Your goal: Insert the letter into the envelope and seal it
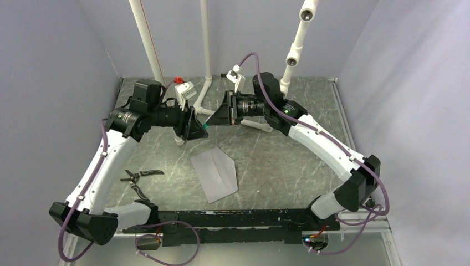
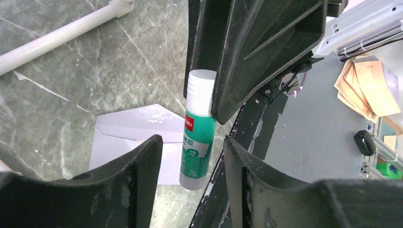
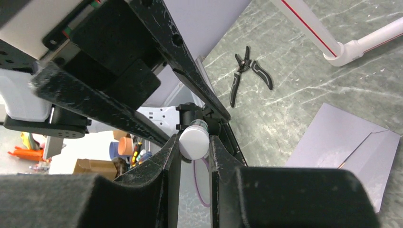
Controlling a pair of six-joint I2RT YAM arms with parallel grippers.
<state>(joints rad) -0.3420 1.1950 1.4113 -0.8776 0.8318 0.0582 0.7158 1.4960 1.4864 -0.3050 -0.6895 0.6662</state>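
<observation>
Item: glue stick [image 2: 198, 118], white screw cap, clear body, green wrapper carrying a small red brand patch with white lettering that appears to read "deli", and below it a white panel of Chinese characters (too small to make out in full). Held in the air above the counter [image 1: 288, 166] by the right pincer [image 3: 194, 142], whose two fingers press against either side of the cap end. The left pincer [image 2: 192, 142] faces it with its fingers spread wide, the stick's lower end between them and a gap on each side, gripping nothing. Item: envelope [image 1: 215, 173], pale grey and unmarked, lying flat on the counter below the two pincers. Item: letter [image 2: 139, 141], tucked inside the envelope, only a thin salmon edge showing at its mouth. Item: pliers [image 1: 138, 180], black handles, on the counter to the left of the envelope, no legible marking.
</observation>
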